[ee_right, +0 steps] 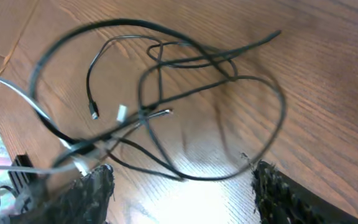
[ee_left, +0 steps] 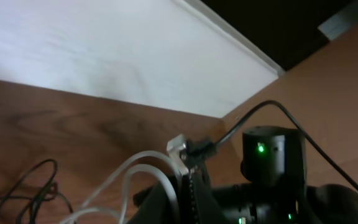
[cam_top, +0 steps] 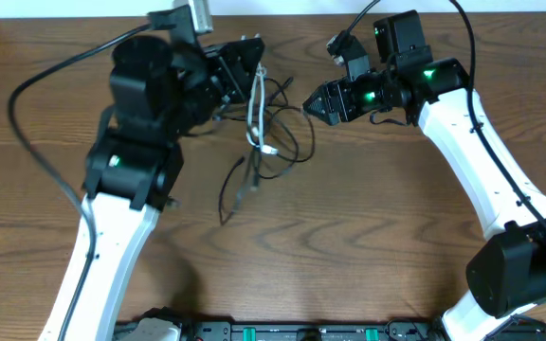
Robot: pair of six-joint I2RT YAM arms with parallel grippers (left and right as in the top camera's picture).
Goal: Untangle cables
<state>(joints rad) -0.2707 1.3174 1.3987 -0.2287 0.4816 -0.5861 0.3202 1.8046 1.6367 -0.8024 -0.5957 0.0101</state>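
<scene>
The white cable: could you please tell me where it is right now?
In the overhead view, the white cable hangs just left of centre from the left gripper, over the black cable loops.
</scene>
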